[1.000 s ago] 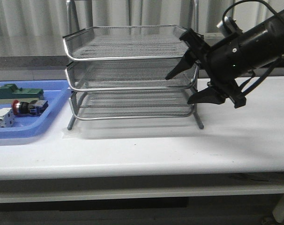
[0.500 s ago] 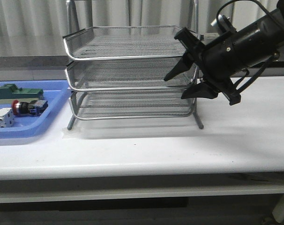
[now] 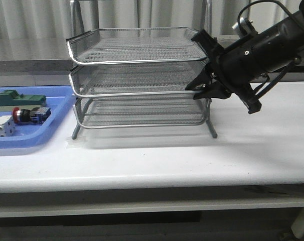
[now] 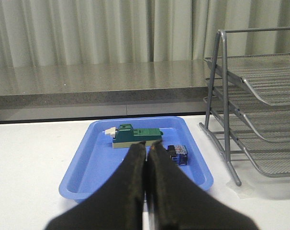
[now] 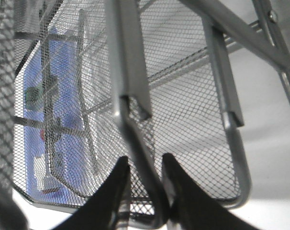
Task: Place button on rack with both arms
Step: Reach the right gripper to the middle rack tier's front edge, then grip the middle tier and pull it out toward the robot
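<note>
The button, red head and blue rear block, lies in the blue tray at the left. In the left wrist view only its blue rear shows beside my fingers. The silver three-tier rack stands mid-table. My right gripper is closed on the right front rim of the rack's middle tier. In the right wrist view the fingers straddle that chrome rim. My left gripper is shut and empty, above the near edge of the blue tray; it is out of the front view.
A green block and a white block lie in the blue tray beside the button. The green block is just beyond my left fingertips. The rack's legs stand right of the tray. A grey ledge runs behind the table.
My right gripper was wide open beside the rack's right end. It has moved in and its jaws have closed onto the middle tier's rim. The button has not moved.
</note>
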Robot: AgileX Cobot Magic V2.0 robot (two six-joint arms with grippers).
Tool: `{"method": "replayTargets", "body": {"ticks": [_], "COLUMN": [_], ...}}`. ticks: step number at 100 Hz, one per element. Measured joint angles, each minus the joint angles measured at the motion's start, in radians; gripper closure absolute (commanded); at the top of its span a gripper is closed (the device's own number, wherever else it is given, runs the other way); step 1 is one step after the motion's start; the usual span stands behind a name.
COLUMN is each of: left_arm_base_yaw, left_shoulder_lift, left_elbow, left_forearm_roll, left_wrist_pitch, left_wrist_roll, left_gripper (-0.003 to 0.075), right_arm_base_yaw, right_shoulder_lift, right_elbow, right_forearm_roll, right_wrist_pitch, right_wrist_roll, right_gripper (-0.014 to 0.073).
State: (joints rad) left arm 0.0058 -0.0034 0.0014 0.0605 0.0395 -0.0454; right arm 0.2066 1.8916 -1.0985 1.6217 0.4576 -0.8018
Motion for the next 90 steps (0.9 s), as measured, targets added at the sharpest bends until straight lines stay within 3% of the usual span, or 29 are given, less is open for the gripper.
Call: {"method": "replayTargets", "body": {"ticks": [42,90], "left_arm_base_yaw": [0.0,0.0], "left_shoulder_lift": [0.0,0.0], "left_elbow": [0.0,0.0], "left_forearm_roll": [0.0,0.0], "left_wrist_pitch": [0.0,0.0], "left_wrist_roll": [0.0,0.0], "left_gripper": [0.0741,0.0741], "right_arm_base_yaw": [-0.012,-0.01], "right_shoulder_lift": [-0.022,-0.21], "right_elbow": [0.108,0.363], "right_forearm_roll": [0.063,0.064], "right_wrist_pitch": [0.091,0.127], "right_wrist_roll": [-0.051,-0.131], "right_gripper": [0.0558,0.0558]}}
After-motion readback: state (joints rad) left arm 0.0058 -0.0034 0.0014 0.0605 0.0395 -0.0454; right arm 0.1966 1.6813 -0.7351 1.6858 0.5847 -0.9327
